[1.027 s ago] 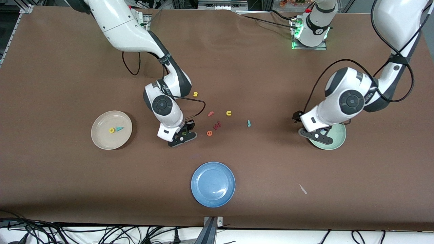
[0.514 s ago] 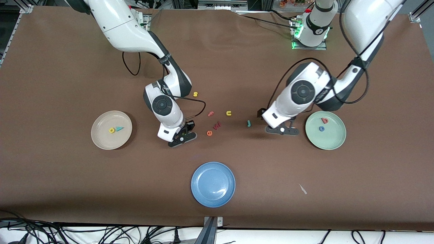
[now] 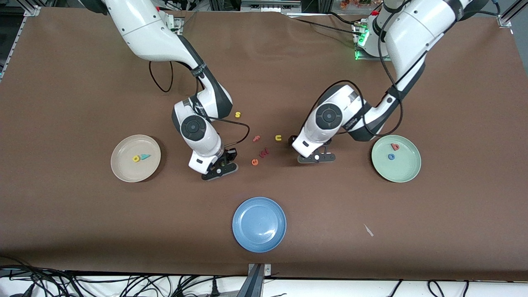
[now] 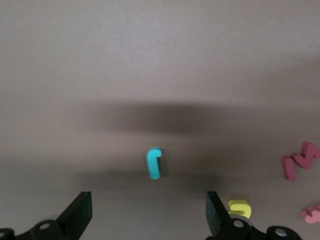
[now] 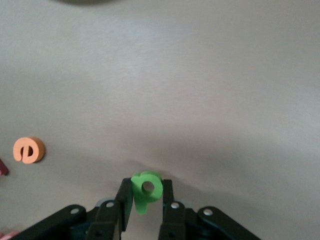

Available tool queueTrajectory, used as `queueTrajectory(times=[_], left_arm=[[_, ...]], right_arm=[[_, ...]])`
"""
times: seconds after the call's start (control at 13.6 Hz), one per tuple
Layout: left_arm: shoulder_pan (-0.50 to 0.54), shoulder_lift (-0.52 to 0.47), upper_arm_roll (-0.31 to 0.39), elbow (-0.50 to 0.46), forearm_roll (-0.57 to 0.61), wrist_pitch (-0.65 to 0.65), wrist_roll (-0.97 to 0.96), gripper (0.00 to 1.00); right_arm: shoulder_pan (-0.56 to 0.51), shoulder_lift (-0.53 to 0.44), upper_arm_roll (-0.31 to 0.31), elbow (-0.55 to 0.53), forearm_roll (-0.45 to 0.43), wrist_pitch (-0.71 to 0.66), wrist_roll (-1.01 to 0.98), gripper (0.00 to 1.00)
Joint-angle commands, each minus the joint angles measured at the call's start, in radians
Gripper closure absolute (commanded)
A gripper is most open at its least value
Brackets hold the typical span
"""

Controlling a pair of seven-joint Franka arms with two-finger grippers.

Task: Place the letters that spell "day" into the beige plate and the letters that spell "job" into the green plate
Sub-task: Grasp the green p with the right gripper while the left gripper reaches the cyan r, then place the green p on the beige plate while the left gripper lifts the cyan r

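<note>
My right gripper (image 5: 146, 196) is shut on the green d (image 5: 146, 189), low over the table between the beige plate (image 3: 119, 169) and the orange e; the front view shows it as right gripper (image 3: 220, 169). The yellow a (image 3: 135, 158) and teal y (image 3: 144, 156) lie in the beige plate. My left gripper (image 3: 316, 158) hangs open over the light-blue j (image 4: 154, 163), which the front view hides; the wrist view shows the j lying between and ahead of the spread fingers (image 4: 79, 214). The green plate (image 3: 406, 171) holds the salmon b (image 3: 395, 146) and blue o (image 3: 391, 156).
Loose letters lie between the two grippers: orange e (image 3: 255, 162), dark red w (image 3: 264, 152), pink f (image 3: 256, 138), yellow u (image 3: 278, 137), yellow s (image 3: 237, 114). A blue plate (image 3: 259, 224) sits nearer the front camera. A white scrap (image 3: 368, 229) lies toward the left arm's end.
My left arm swung from over the green plate to over the j, uncovering the b and o. My right gripper closed on the green d and shifted slightly.
</note>
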Motion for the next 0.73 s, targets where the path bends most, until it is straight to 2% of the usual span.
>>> queueTrajectory(times=[0.0,0.15,0.29,0.37,0.44,0.59,0.66], left_arm=[[-0.034,0.03,0.024,0.027,0.039,0.027,-0.083,0.06],[-0.039,0.034,0.025,0.021,0.039,0.039,-0.091,0.2],[-0.039,0.036,0.03,0.016,0.039,0.037,-0.09,0.24],[-0.039,0.042,0.033,0.014,0.042,0.037,-0.087,0.29],[-0.037,0.045,0.037,0.014,0.039,0.037,-0.079,0.38],[-0.039,0.059,0.042,0.013,0.059,0.04,-0.073,0.44],[-0.037,0.068,0.042,0.013,0.117,0.04,-0.073,0.45]], right_arm=[[-0.003,-0.14,-0.06,-0.169,0.008,-0.009,0.03,0.94],[-0.003,-0.206,-0.103,-0.276,0.011,0.007,0.039,0.95],[-0.003,-0.265,-0.161,-0.395,0.008,0.078,0.027,0.95],[-0.003,-0.287,-0.183,-0.448,0.008,0.114,0.007,0.95],[-0.003,-0.296,-0.207,-0.485,0.008,0.141,-0.034,0.95],[-0.003,-0.313,-0.256,-0.528,0.007,0.164,-0.096,1.0],[-0.003,-0.324,-0.284,-0.539,0.008,0.158,-0.141,1.0]])
